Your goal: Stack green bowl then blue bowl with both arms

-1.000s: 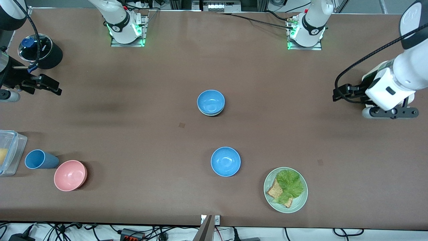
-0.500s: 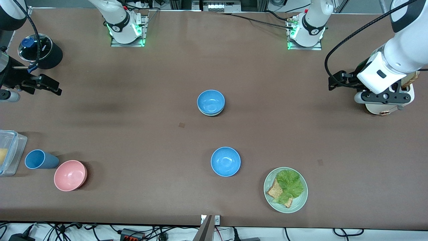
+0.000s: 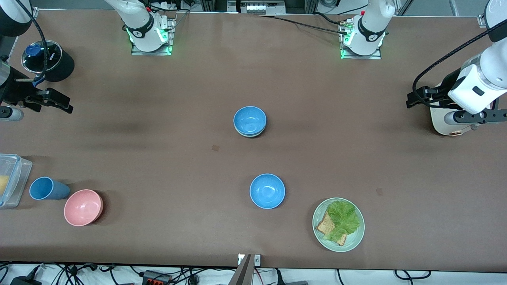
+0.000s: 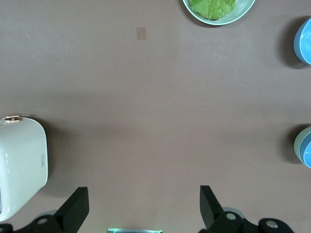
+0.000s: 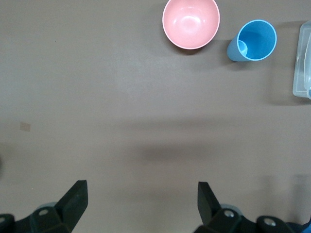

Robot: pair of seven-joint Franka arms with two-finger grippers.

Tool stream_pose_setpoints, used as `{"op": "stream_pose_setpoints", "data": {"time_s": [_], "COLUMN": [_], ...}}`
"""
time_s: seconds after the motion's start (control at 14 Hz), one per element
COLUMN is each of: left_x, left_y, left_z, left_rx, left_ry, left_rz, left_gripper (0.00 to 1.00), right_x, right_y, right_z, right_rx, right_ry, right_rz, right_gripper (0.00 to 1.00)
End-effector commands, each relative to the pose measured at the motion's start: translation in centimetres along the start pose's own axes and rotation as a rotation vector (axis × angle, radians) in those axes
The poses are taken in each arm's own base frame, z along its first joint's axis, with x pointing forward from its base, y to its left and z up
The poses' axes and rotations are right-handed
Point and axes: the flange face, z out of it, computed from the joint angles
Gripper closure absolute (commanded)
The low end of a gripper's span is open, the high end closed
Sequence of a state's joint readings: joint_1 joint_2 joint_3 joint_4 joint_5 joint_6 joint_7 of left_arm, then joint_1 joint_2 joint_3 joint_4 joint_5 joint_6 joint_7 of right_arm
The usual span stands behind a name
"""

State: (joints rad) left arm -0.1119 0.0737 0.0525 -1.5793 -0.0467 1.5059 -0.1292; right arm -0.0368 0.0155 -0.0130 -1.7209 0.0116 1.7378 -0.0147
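A blue bowl [image 3: 250,120] sits nested in the green bowl [image 3: 250,135] at mid-table; only the green bowl's pale rim shows beneath it. A second blue bowl [image 3: 267,191] stands alone, nearer the front camera. The left wrist view catches the green bowl [image 4: 297,142] and the lone blue bowl [image 4: 304,34] at its edge. My left gripper [image 3: 471,116] [image 4: 143,194] hangs open and empty over the toaster at the left arm's end. The right gripper [image 3: 10,114] [image 5: 141,187] waits open and empty over bare table at the right arm's end.
A white toaster [image 3: 445,122] stands under the left gripper. A green plate [image 3: 319,233] with lettuce and toast lies near the front edge. A pink bowl [image 3: 83,207], blue cup [image 3: 46,188], clear container [image 3: 10,180] and black lidded pot [image 3: 45,59] occupy the right arm's end.
The left arm has swung over the toaster, first toward the bases, then outward toward the table's end. The right arm and the bowls have not moved.
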Motion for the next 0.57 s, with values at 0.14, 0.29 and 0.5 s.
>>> {"op": "stream_pose_setpoints", "data": {"time_s": [0.14,0.29,0.5], "left_x": [-0.46,-0.46,-0.36], "left_y": [0.16,0.52,0.92], "left_z": [-0.04,-0.23,-0.77], "left_rx": [-0.005,-0.006,-0.007], "left_ry": [-0.007,-0.003,0.011], "left_rz": [0.026,0.034,0.04], "left_gripper": [0.0,0.0,0.0], "right_x": [-0.35,-0.42,-0.45], "right_y": [-0.18,-0.27,-0.27], "right_z": [-0.01,-0.18,-0.21], "right_rx": [-0.013,-0.013,-0.013], "right_ry": [0.008,0.011,0.008], "right_rz": [-0.021,-0.027,-0.028], "right_gripper": [0.0,0.0,0.0]}}
